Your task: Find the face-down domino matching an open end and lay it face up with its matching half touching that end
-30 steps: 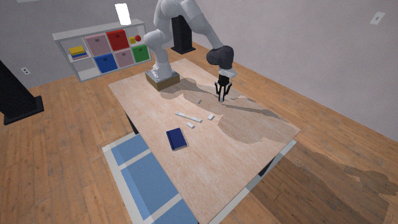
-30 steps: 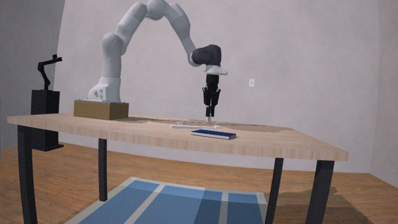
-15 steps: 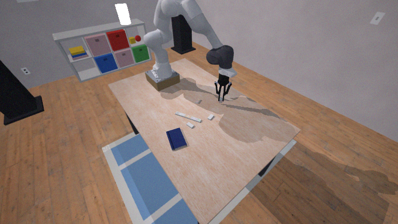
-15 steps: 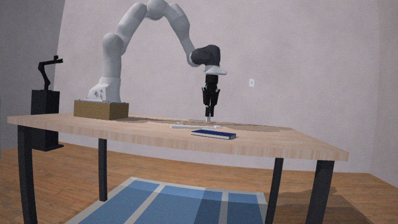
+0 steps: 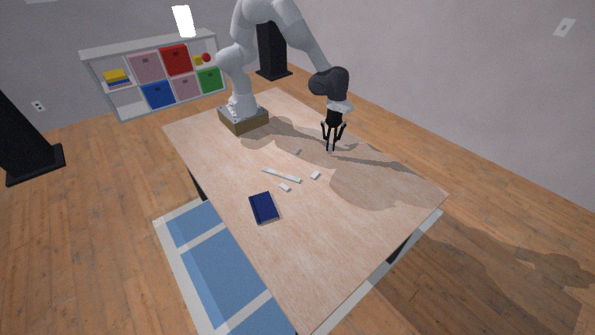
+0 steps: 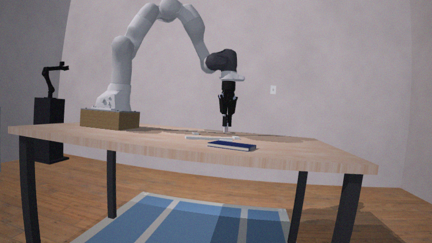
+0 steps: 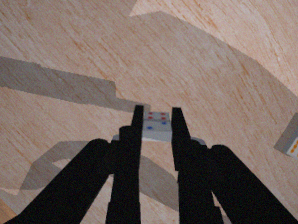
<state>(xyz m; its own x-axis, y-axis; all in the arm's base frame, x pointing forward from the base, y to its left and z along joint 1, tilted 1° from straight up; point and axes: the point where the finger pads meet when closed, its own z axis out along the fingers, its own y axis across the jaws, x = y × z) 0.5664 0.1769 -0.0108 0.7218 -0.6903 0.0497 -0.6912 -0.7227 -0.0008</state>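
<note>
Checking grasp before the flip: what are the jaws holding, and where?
The gripper holds a domino, clamped across its long edges, pip face towards the wrist camera.
</note>
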